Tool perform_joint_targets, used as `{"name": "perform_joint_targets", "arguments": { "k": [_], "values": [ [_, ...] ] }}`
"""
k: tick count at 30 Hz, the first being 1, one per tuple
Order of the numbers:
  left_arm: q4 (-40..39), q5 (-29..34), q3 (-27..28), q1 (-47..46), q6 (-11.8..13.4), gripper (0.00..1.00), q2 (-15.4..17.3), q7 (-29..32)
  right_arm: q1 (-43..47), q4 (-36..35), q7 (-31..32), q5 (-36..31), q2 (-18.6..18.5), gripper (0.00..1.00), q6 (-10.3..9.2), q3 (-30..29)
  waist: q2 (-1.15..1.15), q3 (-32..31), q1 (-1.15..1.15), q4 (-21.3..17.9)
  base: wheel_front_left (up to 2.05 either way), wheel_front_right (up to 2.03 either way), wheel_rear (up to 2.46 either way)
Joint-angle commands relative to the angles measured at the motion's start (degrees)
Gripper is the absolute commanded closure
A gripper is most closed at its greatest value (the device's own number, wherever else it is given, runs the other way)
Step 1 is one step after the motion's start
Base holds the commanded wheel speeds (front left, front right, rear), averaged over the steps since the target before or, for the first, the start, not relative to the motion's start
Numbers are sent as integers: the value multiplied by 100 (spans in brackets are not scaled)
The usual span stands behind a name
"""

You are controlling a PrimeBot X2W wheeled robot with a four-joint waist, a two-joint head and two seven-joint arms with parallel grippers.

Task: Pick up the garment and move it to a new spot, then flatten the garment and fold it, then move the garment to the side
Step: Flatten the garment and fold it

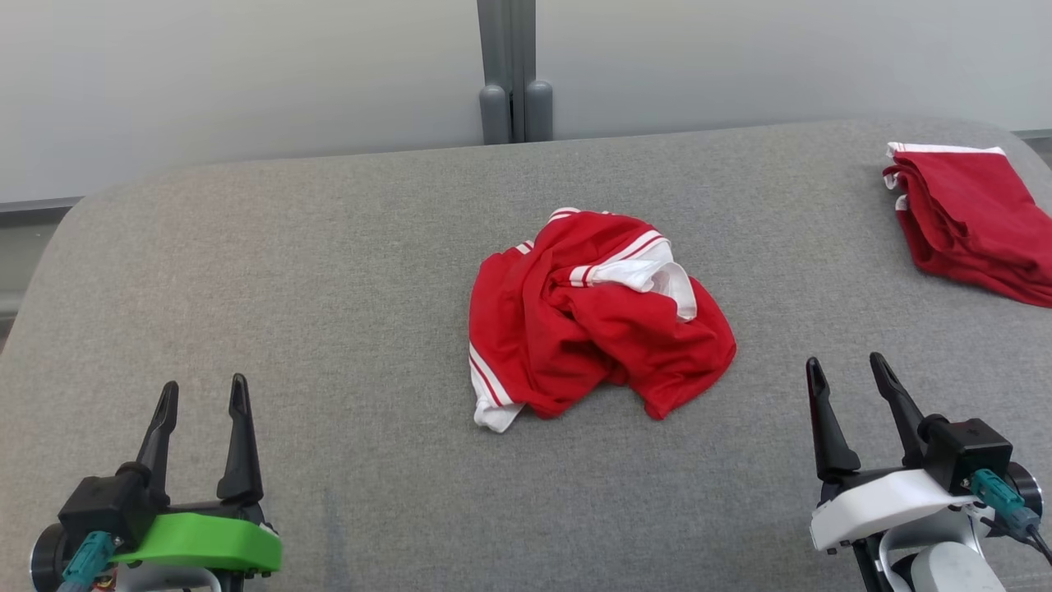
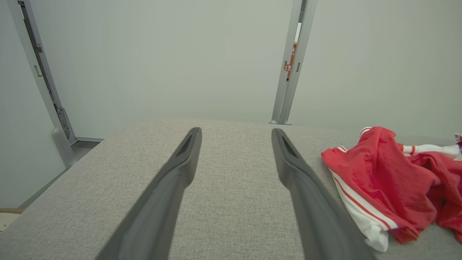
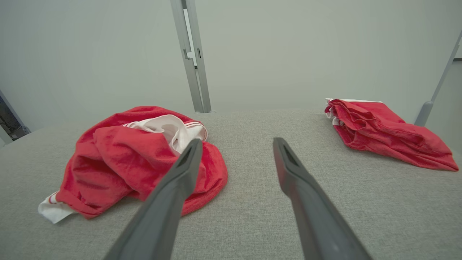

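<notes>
Grey fabric counter (image 1: 329,271) w/ pale wall (image 1: 246,74) behind. Crumpled red garment (image 1: 596,316) lies mid-counter, ahead of & between both tools; folded 2nd garment (image 1: 970,218) sits at far right edge. Left tool (image 1: 204,383) & right tool (image 1: 845,360) both spread wide, holding nothing, well apart from the cloth.

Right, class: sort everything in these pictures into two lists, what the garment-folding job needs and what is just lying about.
Belongs to the job:
crumpled red garment, in the middle
left gripper and right gripper, both open
grey table

Just lying about:
folded red garment, far right
grey posts behind the table
</notes>
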Motion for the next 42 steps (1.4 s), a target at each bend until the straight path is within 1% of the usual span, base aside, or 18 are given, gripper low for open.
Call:
{"name": "perform_joint_targets", "arguments": {
  "k": [1, 5, 8, 13, 18, 21, 26, 31, 36, 42],
  "values": [
    [17, 48, 37, -10, -18, 0, 1, -15, -17, 21, -19, -6, -2, 0, -6, -19, 0, -3, 0, 5, 0, 0, 0],
    [44, 72, 39, -44, -40, 0, -35, -15, -152, 61, -29, 1, 19, 0, -6, 14, 0, 23, 0, 32, 0, 0, 0],
    [64, 85, 24, -86, -38, 0, -64, -15, -318, 91, -30, -53, -63, 0, -6, 125, 0, 70, 0, 70, 0, 0, 0],
    [102, 146, -21, -195, -55, 0, -112, -15, -961, 189, 86, -102, -270, 0, -6, 445, 0, 208, 0, 171, 0, 0, 0],
    [121, 168, -61, -311, -79, 0, -172, -15, -1795, 530, 356, -56, -485, 0, -7, 723, 0, 387, 0, 310, 0, 0, 0],
    [143, 186, -117, -406, -98, 0, -232, -15, -2320, 923, 538, 81, -552, 0, -6, 864, 0, 516, 0, 442, 0, 0, 0],
    [203, 188, -252, -623, -112, 0, -332, -15, -3020, 1679, 715, 185, -780, 0, -6, 1049, 0, 772, 0, 731, 0, 0, 0],
    [277, 174, -418, -869, -141, 0, -433, -15, -3610, 2641, 838, 284, -937, 0, -7, 1252, 0, 1064, 0, 1019, 0, 0, 0],
    [362, 147, -541, -1022, -157, 0, -489, -15, -3959, 3609, 875, 500, -899, 0, -6, 1426, 0, 1214, 0, 1237, 0, 0, 0],
    [421, 120, -585, -1098, -177, 0, -520, -15, -4062, 4417, 899, 1003, -762, 0, -6, 1605, 0, 1258, 0, 1359, 0, 0, 0]
  ]
}}
